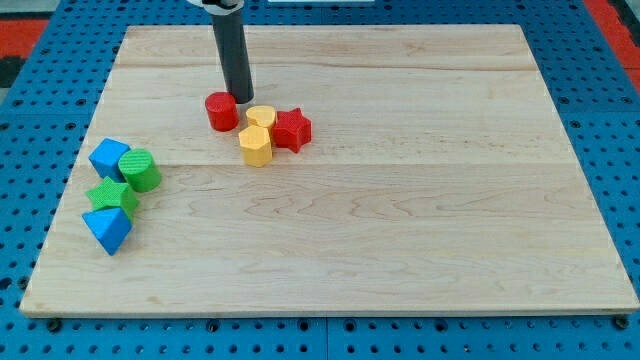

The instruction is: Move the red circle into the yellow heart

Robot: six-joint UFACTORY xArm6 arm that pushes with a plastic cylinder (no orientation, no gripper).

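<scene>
The red circle (221, 111) sits on the wooden board at the upper left of centre. The yellow heart (261, 117) lies just to its right, with a small gap between them. My tip (241, 98) is at the red circle's upper right edge, close to the gap between it and the yellow heart. The dark rod rises from there to the view's top.
A yellow hexagon (256, 146) touches the heart from below. A red star (292, 129) touches the heart on the right. At the board's left edge lie a blue cube (108, 158), a green cylinder (140, 170), a green star (110, 195) and a blue triangle (108, 229).
</scene>
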